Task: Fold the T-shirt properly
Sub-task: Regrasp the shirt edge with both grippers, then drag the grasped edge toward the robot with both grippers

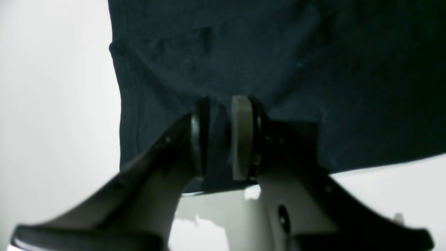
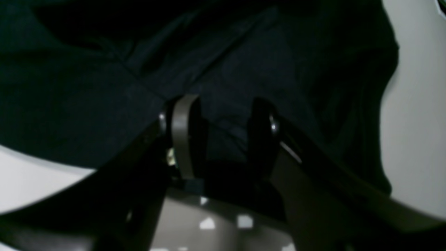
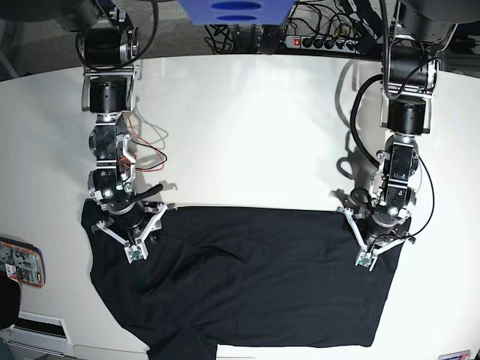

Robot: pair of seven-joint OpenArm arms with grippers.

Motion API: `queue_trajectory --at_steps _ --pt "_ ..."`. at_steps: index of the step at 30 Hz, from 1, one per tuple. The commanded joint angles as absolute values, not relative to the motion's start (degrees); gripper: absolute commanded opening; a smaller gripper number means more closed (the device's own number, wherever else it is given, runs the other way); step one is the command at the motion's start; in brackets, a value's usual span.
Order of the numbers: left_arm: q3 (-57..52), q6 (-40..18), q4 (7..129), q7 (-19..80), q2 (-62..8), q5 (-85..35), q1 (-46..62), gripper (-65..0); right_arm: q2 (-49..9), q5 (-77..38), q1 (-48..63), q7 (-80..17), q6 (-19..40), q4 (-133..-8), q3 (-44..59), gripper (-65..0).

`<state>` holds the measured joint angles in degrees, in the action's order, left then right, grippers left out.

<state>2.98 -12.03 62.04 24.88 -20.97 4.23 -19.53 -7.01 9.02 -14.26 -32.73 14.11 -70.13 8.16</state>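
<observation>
Left wrist view: my left fingers (image 1: pixel 223 139) are nearly together, held above the T-shirt (image 1: pixel 278 62) near its edge, cloth visible between the pads, white desk (image 1: pixel 52 87) beside it.

Right wrist view: my right fingers (image 2: pixel 223 136) stand apart with dark cloth visible in the gap. They don't grip it, just hover above it.

Base view: T-shirt (image 3: pixel 262 277) lies spread across the near desk (image 3: pixel 247 135), wrinkled toward the right arm's side, one corner hanging off the front edge. Both grippers hover above it near its far edge, one at each end.

Step, as I judge it: taking hold of the far edge for the first fold. Next I need a confirmed pinch on both sides, then lift both ends evenly and carry the edge toward the near hem.
</observation>
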Motion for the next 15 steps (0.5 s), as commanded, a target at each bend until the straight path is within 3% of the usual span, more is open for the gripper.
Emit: queue_trajectory --at_steps 1,15 --pt "2.6 -11.6 63.2 23.9 -21.7 4.2 -21.1 -52.9 -7.4 8.7 -16.0 -31.3 13.9 -71.3 8.4 -42.6" --pt "-0.9 -11.7 63.2 24.1 -21.7 0.1 -21.1 -52.6 -7.3 8.7 -16.0 -33.3 13.9 -71.0 8.5 -42.4"
